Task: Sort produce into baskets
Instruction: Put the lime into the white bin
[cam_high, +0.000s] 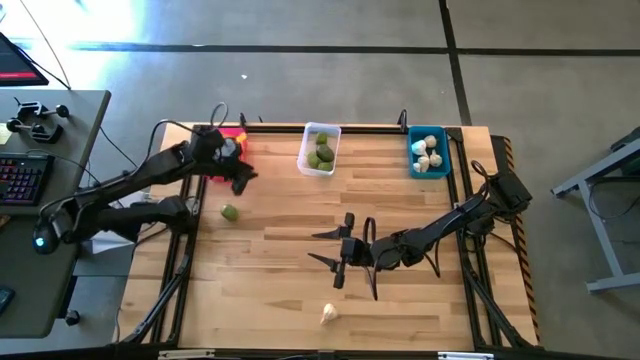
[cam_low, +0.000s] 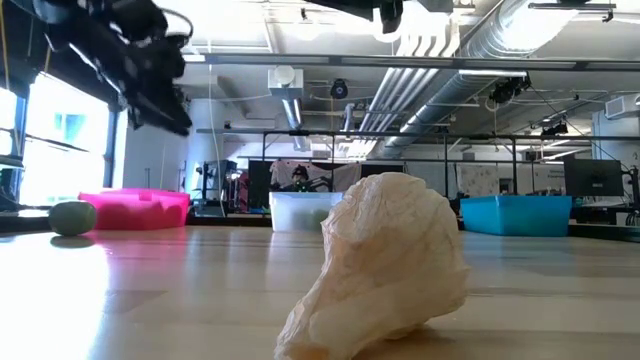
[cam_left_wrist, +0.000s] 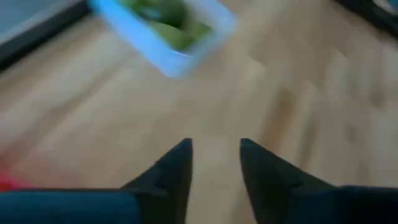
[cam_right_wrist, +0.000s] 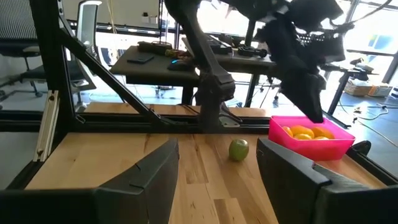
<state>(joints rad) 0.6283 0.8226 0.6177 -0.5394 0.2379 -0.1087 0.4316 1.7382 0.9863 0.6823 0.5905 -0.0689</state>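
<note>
The left hand (cam_high: 240, 178) is hovering just beside the pink basket (cam_high: 232, 134) at the desk's far left, its fingers parted with nothing between them in its own wrist view. That basket is holding orange fruits (cam_right_wrist: 310, 132), seen from the right wrist. The clear basket (cam_high: 319, 149) is carrying green pieces, and the blue basket (cam_high: 429, 153) is carrying the whitish bulbs. 2 strays are lying out on the wooden desk (cam_high: 270, 280): a green fruit (cam_high: 230, 212) near the left arm, well apart from any basket, and a garlic bulb (cam_high: 329, 314) alone near the front edge. The right hand (cam_high: 342, 249) is hanging mid-desk, fingers spread wide and empty, aimed toward the green fruit. Here is the worry: both hands are sitting within reach of that same green fruit, so they could be crowding each other if both go for it. It is round, too, and a glancing pinch could be sending it rolling off the left side. The bulb's lumpy shape could be slipping a shallow grip.
</note>
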